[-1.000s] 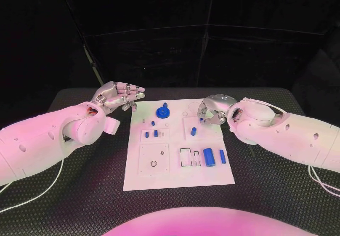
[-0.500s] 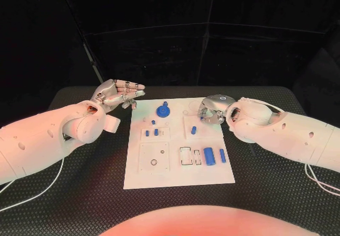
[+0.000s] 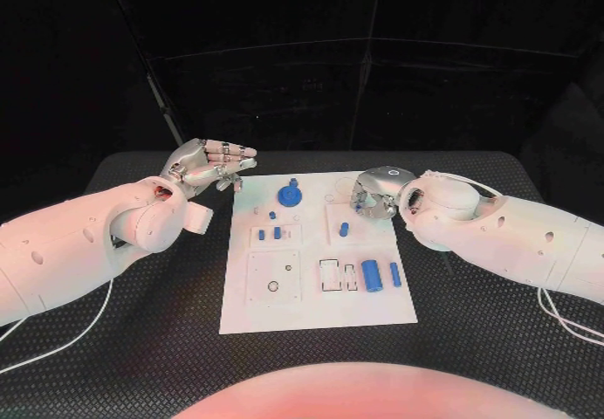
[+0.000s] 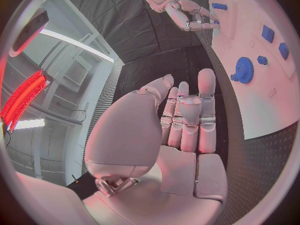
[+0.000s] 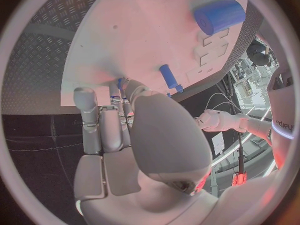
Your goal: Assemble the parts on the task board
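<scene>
The left hand (image 3: 205, 165) hangs above the desk (image 3: 151, 288) just off the far left corner of the task board (image 3: 318, 314), palm turned sideways. Its fingers (image 4: 187, 117) lie side by side, one bent in toward the palm, the thumb bent across in front of them, and nothing sits in the palm. It touches neither the board nor any part.

The right hand (image 3: 374, 194) is over the far right part of the task board, its fingers curled down toward the white surface. In the right wrist view the fingertips (image 5: 122, 87) come down close to a small blue pin (image 5: 169, 78), but whether they pinch anything, or only press on the board, cannot be told from these pictures.

Out from the hands, the task board lies in the middle of the black desk. Near its far edge sits a blue gear (image 3: 291, 195), between the two hands. Nearer than that, two short blue pegs (image 3: 268, 235) stand in a square recess left of centre, and the small blue pin (image 3: 344, 230) lies just near of the right hand. Toward the near right of the board a thick blue cylinder (image 3: 372, 275) lies beside a thinner blue rod (image 3: 394, 276), both lengthwise, with white slotted cut-outs (image 3: 338, 277) just left of them.
</scene>
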`<move>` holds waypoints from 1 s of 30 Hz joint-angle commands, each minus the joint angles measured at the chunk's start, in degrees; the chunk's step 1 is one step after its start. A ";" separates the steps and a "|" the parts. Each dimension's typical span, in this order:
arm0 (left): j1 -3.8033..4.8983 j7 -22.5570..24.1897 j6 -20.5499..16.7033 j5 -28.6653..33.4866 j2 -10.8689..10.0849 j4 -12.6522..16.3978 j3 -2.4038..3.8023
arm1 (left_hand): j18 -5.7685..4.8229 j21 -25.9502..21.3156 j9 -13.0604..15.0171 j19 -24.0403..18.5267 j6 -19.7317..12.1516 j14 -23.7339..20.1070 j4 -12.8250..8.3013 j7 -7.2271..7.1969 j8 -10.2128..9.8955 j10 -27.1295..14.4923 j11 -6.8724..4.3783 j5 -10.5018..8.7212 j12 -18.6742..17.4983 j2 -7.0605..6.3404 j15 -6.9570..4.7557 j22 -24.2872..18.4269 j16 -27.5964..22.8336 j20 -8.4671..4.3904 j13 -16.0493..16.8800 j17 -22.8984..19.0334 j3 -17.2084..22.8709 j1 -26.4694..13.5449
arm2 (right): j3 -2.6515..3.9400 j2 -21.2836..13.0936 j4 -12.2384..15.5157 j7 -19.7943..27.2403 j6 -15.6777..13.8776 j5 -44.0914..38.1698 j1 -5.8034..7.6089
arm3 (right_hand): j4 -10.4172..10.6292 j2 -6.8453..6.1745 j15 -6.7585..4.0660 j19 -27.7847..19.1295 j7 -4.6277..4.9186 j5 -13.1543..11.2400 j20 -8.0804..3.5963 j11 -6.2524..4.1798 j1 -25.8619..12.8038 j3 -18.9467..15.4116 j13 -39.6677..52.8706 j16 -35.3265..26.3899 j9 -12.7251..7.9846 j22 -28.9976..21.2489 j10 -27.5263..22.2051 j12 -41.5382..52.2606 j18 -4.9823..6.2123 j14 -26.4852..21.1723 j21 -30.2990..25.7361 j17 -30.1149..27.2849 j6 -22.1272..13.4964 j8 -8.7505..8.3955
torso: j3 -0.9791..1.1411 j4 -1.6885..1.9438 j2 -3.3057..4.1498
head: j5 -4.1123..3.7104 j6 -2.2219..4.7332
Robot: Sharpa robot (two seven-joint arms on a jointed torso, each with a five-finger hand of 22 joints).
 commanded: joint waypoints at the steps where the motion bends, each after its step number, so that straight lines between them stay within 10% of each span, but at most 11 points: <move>1: 0.08 0.58 0.08 0.47 -0.01 0.14 0.06 | 0.59 -0.33 -0.07 -0.39 -0.04 -0.39 0.05 0.21 -0.15 -0.50 0.10 -0.07 0.14 0.03 0.03 -0.05 -0.30 0.16 -0.08 -0.05 0.17 0.23 | -0.30 0.08 0.23 -1.07 1.84 -1.80 -0.49 | -0.78 -0.53 -0.55 0.41 -0.03 -0.30 -0.08 0.00 -0.28 1.47 -0.18 0.24 0.01 0.69 0.89 -0.39 -0.63 2.36 0.63 -0.24 0.87 -0.16 | 0.00 -0.02 -0.02 | 0.00 -0.06; 30: 0.07 0.68 0.27 0.48 -0.08 -0.16 0.06 | 0.62 -0.88 -0.14 -0.52 -0.43 -0.50 -0.02 0.48 -0.38 -0.90 0.31 -0.09 0.11 0.07 0.16 -0.43 -0.48 0.23 -0.17 -0.39 0.28 0.37 | -0.07 -6.04 12.89 -1.32 -12.46 -1.88 -0.76 | -5.07 -1.52 -0.58 1.86 -0.06 -1.79 -0.08 -0.18 -4.83 7.49 -0.26 0.37 -0.09 5.21 2.50 -1.84 -1.26 2.40 3.89 -0.98 2.21 -1.11 | -0.04 -0.02 -0.07 | -0.06 0.47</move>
